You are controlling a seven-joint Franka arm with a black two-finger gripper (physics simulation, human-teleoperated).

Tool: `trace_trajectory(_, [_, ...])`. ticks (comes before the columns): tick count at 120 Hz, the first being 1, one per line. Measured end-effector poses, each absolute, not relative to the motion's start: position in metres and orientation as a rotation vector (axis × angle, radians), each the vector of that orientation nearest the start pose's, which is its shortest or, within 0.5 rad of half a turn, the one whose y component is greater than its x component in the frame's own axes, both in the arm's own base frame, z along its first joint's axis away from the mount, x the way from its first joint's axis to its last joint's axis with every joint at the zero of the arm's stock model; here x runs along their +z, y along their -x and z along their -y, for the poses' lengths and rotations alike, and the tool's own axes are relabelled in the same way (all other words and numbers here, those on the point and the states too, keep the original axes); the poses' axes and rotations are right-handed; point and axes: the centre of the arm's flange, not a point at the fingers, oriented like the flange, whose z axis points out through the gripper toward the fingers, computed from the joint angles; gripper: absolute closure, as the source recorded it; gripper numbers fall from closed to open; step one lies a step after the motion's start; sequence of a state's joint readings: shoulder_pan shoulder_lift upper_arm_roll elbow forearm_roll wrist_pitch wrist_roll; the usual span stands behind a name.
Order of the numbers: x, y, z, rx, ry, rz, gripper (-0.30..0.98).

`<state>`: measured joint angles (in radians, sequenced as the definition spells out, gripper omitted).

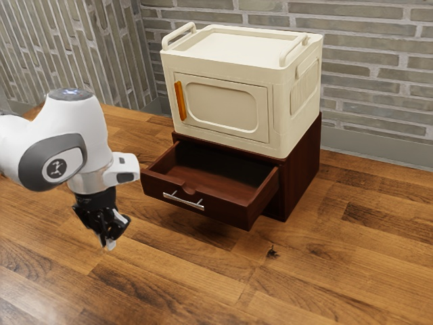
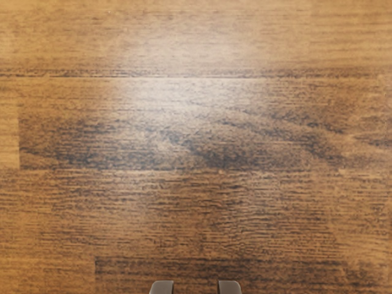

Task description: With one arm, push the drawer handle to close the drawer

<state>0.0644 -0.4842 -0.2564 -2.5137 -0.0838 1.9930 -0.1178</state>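
My black gripper (image 1: 110, 241) points downward in front of the cabinet, toward the exterior view's left of the drawer, and touches nothing. In the wrist view the gripper (image 2: 196, 288) shows two fingertips standing apart at the lower edge, so it is open. The dark red-brown drawer (image 1: 226, 210) is pulled well out of its cabinet (image 1: 304, 166), and its visible inside holds nothing. A thin silver bar handle (image 1: 183, 201) is fixed across the drawer's front panel, below a small notch. A gap separates the handle from my gripper.
On top of the cabinet stands a cream box (image 1: 284, 95) with a closed door, an orange door handle (image 1: 180, 101) and two raised top rails. The wooden surface (image 1: 203, 277) extends around the cabinet, with brick walls (image 1: 379, 68) behind.
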Motion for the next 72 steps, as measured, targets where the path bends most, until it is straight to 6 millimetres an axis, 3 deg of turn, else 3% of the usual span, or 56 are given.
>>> trace_trajectory(24, [0.433,-0.441,0.117,-0.049,3.108,-0.15,0.76])
trace_trajectory(48, [0.417,-0.485,0.126,-0.059,3.117,-0.216,0.78])
trace_trajectory(72, [0.407,-0.512,0.126,-0.065,3.108,-0.251,0.78])
